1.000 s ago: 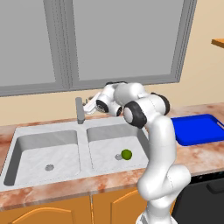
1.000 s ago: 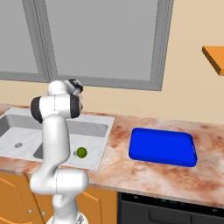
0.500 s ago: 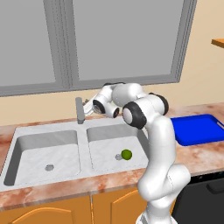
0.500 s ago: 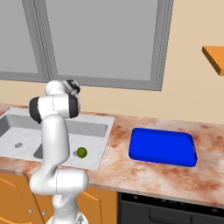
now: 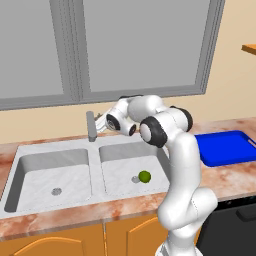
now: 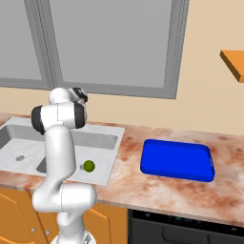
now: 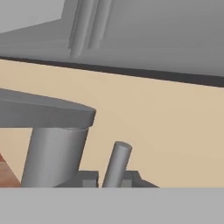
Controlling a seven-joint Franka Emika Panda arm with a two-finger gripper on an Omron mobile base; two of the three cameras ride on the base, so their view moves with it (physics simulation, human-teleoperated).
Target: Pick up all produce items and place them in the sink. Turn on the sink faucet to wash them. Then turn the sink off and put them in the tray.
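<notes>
A small yellow-green fruit (image 5: 144,176) (image 6: 88,166) lies in the right bowl of the pale marbled sink (image 5: 95,150) (image 6: 110,130), beside the drain. The grey faucet (image 5: 91,126) stands behind the divider between the two bowls. My gripper (image 5: 101,124) is up against its right side. In the hand view the faucet's post (image 7: 51,154) and spout fill the left. Its small lever (image 7: 117,162) rises between my two fingertips, and the gripper (image 7: 110,179) is shut on it. The blue tray (image 5: 223,147) (image 6: 176,159) sits on the counter to the right of the sink.
A window and a beige wall stand right behind the faucet. The left sink bowl (image 5: 52,172) holds nothing but its drain. A dark appliance front (image 6: 186,228) sits under the counter below the tray. An orange shelf corner (image 6: 233,64) juts from the wall at the upper right.
The jaws have closed around the faucet lever. The hand has shifted only slightly, staying at the faucet. The fruit and the tray have not moved.
</notes>
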